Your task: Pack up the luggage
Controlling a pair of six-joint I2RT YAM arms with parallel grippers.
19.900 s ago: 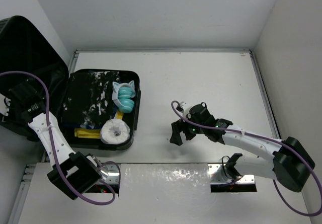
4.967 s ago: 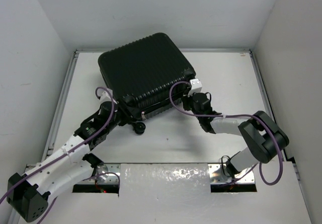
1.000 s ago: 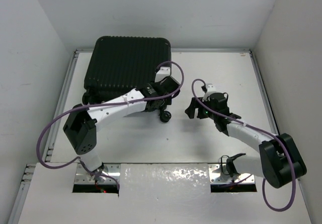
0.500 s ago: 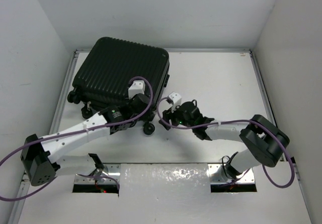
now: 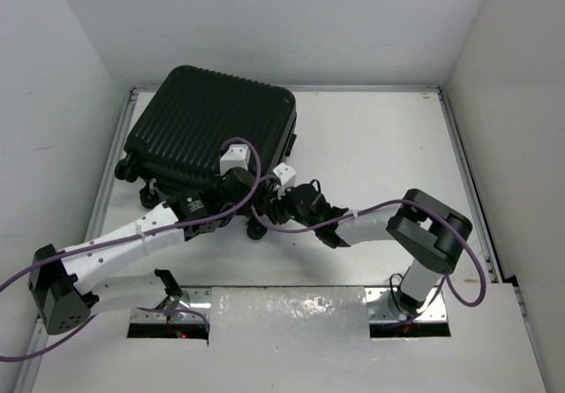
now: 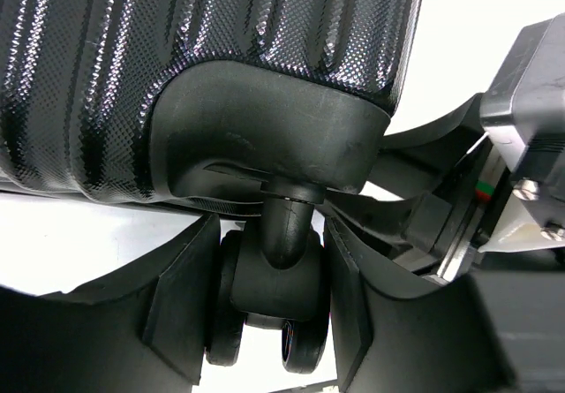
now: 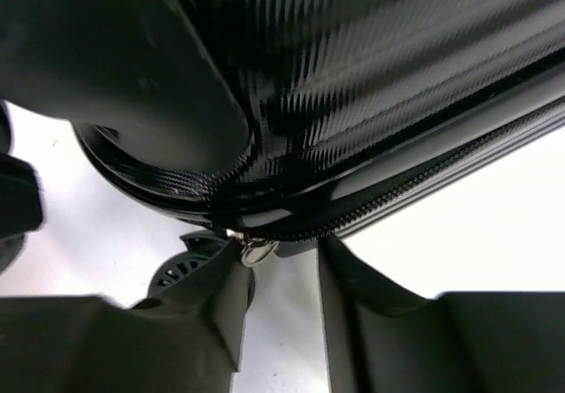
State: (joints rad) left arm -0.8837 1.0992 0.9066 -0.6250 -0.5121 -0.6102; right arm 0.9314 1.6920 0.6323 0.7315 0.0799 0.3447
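Inspecting the closed luggage [image 5: 207, 132], we find the left gripper [image 6: 272, 234] clamped on a corner wheel [image 6: 265, 300] — the right gripper [image 7: 284, 256] stands parted, flanking the zipper pull [image 7: 256, 250].

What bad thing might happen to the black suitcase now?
The left gripper squeezes one small wheel; it may swivel and slip out, so the luggage could jerk. The right gripper is open beside the zipper pull, which looks tiny and easy to miss. Both grippers crowd the same corner and might bump.
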